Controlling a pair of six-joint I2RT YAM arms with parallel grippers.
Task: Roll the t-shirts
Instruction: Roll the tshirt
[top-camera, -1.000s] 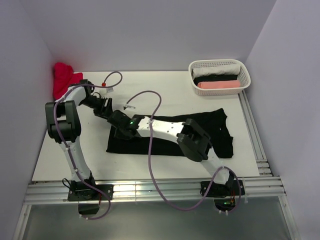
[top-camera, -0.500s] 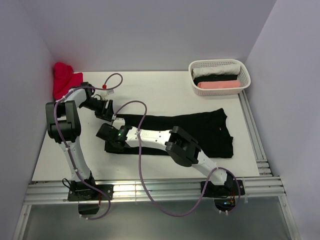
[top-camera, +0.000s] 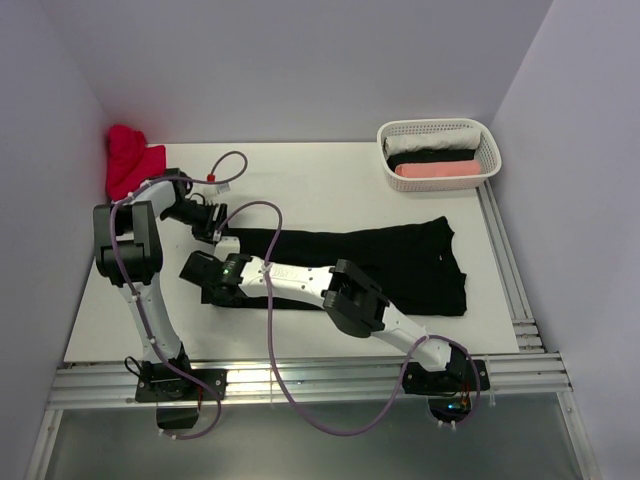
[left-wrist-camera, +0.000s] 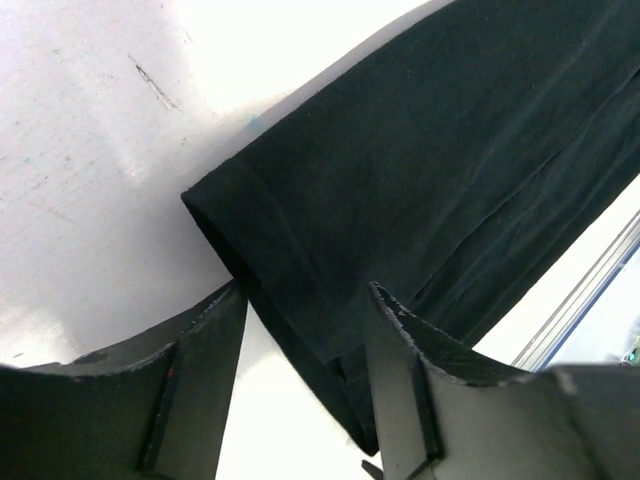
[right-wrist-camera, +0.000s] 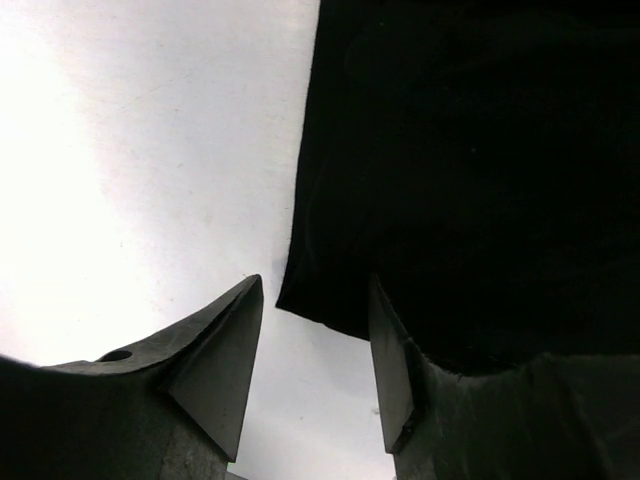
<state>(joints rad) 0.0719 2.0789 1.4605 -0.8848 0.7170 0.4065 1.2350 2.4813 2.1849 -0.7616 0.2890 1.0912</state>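
White tabletop (top-camera: 320, 175) between lilac walls. The left gripper (left-wrist-camera: 305, 300) and right gripper (right-wrist-camera: 315, 300) both stand parted, straddling the far and near corners of the black t-shirt (top-camera: 390, 255), neither one pinching. The soft matte shirt lies mid-table, folded into a long band with a stitched hem. The step in hand looks like seizing that hem; next, both should close evenly and turn it rightward.

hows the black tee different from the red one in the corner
The black t-shirt lies stretched out flat in the middle; the red t-shirt sits bunched in a heap in the far left corner. The black one covers far more area. Both are cloth, outside the basket.
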